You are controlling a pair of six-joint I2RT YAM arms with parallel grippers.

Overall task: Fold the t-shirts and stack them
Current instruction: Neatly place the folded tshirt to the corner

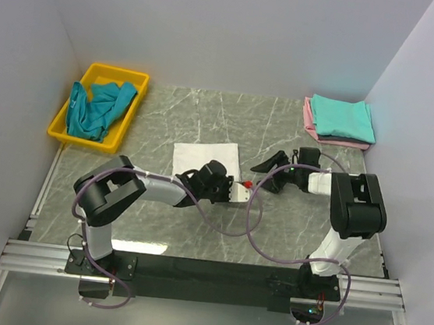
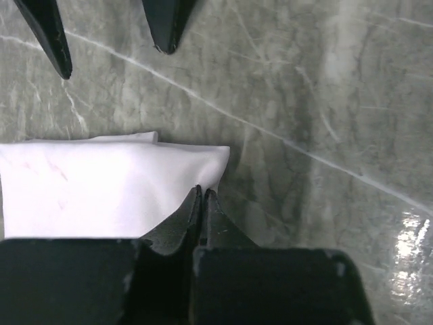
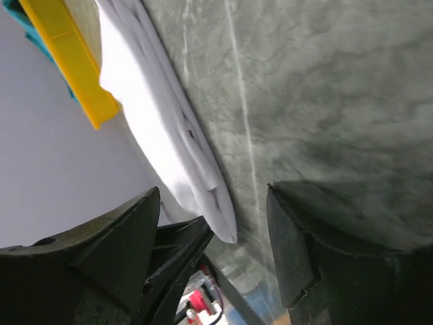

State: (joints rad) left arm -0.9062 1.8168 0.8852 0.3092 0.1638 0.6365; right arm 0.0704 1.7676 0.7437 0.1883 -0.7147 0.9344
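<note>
Only wrist view shows left pincer clamping white t-shirt; right pincer apart.

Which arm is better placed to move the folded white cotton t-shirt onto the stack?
Left, probably: the left claw is shut on a corner of the white cotton t-shirt; the right claw hangs open and empty nearby.

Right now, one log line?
left claw: shut on white shirt corner | right claw: open, empty | stack: far right corner
</note>
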